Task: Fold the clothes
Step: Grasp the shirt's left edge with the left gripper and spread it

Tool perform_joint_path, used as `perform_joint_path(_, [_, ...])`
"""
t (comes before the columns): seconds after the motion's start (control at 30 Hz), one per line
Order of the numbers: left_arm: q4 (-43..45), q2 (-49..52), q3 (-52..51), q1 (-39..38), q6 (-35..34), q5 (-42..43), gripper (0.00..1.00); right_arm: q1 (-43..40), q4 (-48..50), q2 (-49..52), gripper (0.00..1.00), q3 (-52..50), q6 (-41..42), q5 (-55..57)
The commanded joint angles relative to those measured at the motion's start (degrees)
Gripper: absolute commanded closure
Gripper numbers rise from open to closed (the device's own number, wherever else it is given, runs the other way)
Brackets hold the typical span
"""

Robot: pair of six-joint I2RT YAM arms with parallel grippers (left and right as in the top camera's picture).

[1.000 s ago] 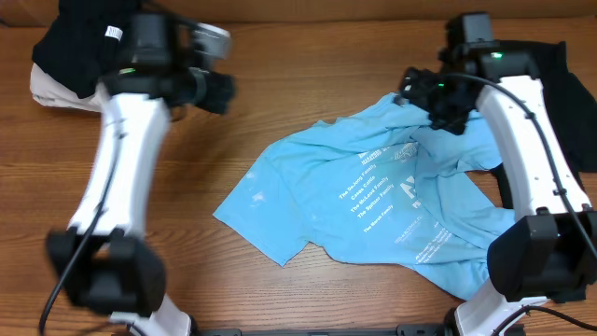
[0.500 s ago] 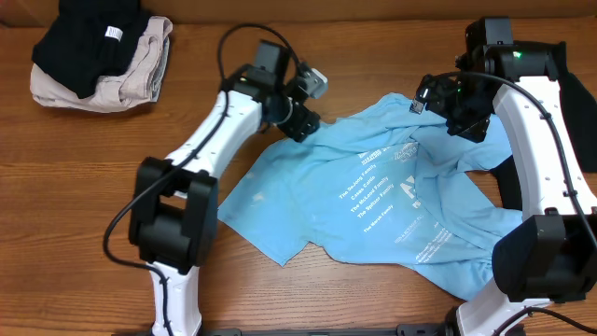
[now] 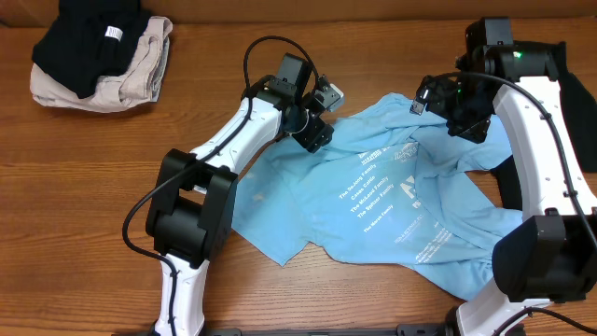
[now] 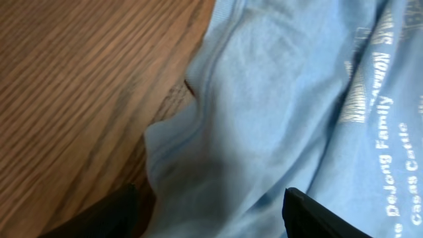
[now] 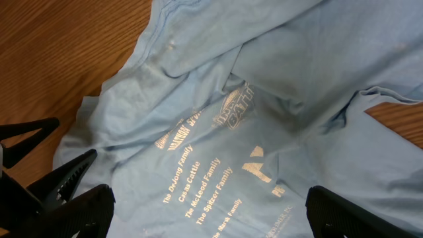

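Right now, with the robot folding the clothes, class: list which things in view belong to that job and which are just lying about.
Belong to the job: light-blue T-shirt, lying crumpled; left gripper and right gripper, both open above it; black garment on beige garment, piled far left.

Just lying about: dark cloth at the right edge.

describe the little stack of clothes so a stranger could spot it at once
Take the brown wooden table and look to its far left corner. A compact stack of clothes sits there, a black garment lying over a beige garment. Unlike the light-blue printed T-shirt spread mid-table, it is bundled up and shows a small white tag.
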Motion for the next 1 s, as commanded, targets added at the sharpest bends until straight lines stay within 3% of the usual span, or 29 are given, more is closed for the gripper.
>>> perform_joint_path(0.0, [0.15, 0.39, 0.52, -0.07, 0.22, -1.95, 0.28, 0.2, -0.24, -2.19, 0.04, 0.46, -0.44, 0.98])
perform_joint_path(0.13, [0.17, 0.42, 0.52, -0.07, 0.22, -1.92, 0.29, 0.2, -0.26, -2.19, 0.04, 0.46, -0.46, 1.18])
perform_joint_path(0.4, [0.28, 2.86, 0.52, -0.17, -1.01, -1.9, 0.4, 0.2, -0.31, -2.19, 0.04, 0.46, -0.44, 1.18])
perform_joint_path(0.57, [0.35, 3.17, 0.52, -0.17, -2.14, -1.9, 0.62, 0.2, -0.28, -2.19, 0.04, 0.46, -0.44, 1.18])
perform_joint_path(0.73, [0.35, 3.52, 0.52, -0.17, -2.12, -1.95, 0.74, 0.2, -0.28, -2.19, 0.04, 0.46, -0.44, 1.22])
perform_joint_path(0.83, [0.0, 4.13, 0.52, -0.17, -2.25, -2.6, 0.92, 0.2, -0.28, -2.19, 0.04, 0.46, -0.42, 1.6])
perform_joint_path(0.97, [-0.5, 4.24, 0.72, 0.94, -10.73, -11.02, 0.96, 0.2, -0.28, -2.19, 0.04, 0.46, -0.39, 1.6])
